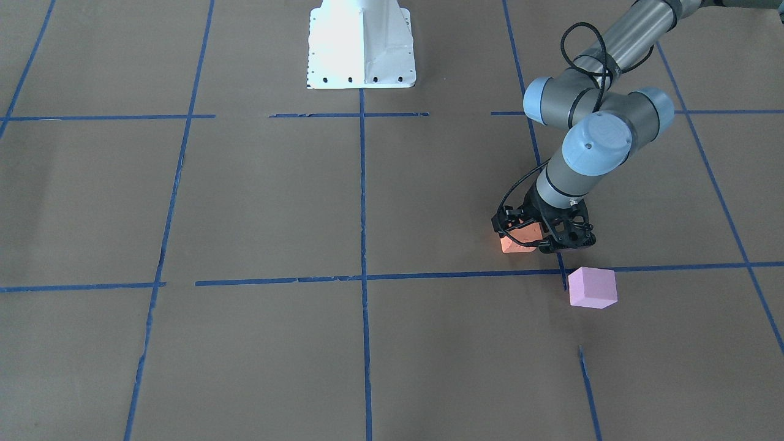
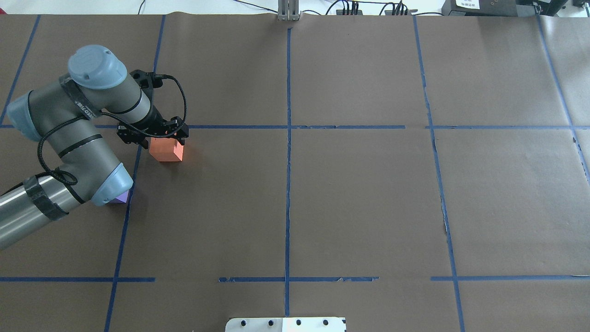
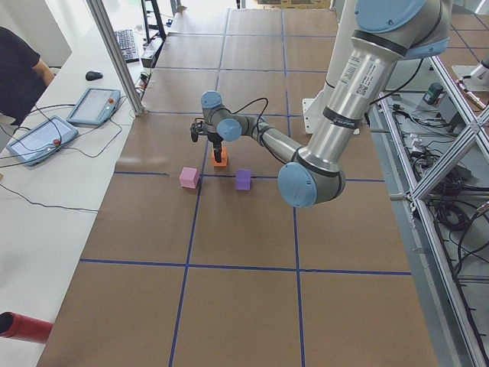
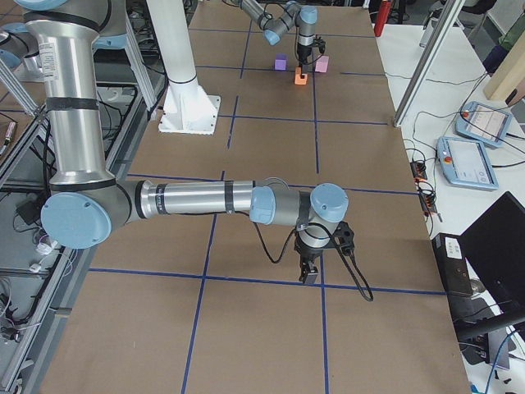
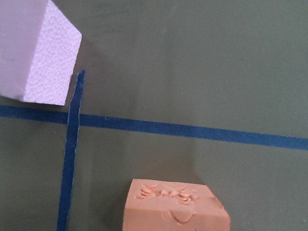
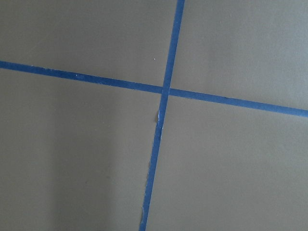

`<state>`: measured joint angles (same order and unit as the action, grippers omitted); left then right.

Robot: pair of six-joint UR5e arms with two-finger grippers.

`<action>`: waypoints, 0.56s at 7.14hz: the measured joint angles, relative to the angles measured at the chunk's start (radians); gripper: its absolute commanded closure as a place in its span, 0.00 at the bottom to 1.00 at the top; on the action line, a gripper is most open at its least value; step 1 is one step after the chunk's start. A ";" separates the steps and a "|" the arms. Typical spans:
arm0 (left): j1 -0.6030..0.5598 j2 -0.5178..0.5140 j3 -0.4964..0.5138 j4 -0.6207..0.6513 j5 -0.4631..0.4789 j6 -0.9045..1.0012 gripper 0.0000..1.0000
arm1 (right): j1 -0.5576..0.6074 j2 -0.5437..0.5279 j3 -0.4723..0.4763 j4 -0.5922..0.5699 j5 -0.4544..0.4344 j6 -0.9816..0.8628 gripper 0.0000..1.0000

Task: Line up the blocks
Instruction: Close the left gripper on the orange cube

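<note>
My left gripper (image 1: 528,240) is down just over the orange block (image 1: 517,244), and it is open. The block also shows in the overhead view (image 2: 166,151) and at the bottom of the left wrist view (image 5: 175,209), with dents in its top. The pale pink block (image 1: 591,286) sits on the table just past a tape crossing, apart from the gripper. The blue-purple block (image 2: 121,198) peeks out from under my left elbow; it is clearer in the left side view (image 3: 243,180). My right gripper (image 4: 309,275) hangs low over bare paper, far from the blocks; I cannot tell whether it is open.
Brown paper with a blue tape grid (image 2: 288,184) covers the table. The white robot base (image 1: 361,46) stands at mid-table on the robot's side. Teach pendants (image 3: 92,105) lie on the white bench beside the table, where a person sits.
</note>
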<state>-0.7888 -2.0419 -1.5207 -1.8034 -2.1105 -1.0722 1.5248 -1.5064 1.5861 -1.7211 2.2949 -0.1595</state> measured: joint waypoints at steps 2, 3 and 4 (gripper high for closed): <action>0.010 -0.003 0.017 -0.005 -0.001 0.002 0.55 | 0.000 0.000 0.000 0.000 0.000 0.000 0.00; 0.014 -0.004 0.020 -0.008 -0.002 0.004 0.81 | 0.000 0.000 0.000 0.000 0.000 0.000 0.00; 0.016 -0.004 0.020 -0.011 -0.001 0.005 0.90 | 0.000 0.000 0.000 0.000 0.000 0.000 0.00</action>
<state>-0.7732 -2.0460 -1.5006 -1.8145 -2.1119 -1.0667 1.5250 -1.5064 1.5861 -1.7211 2.2948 -0.1595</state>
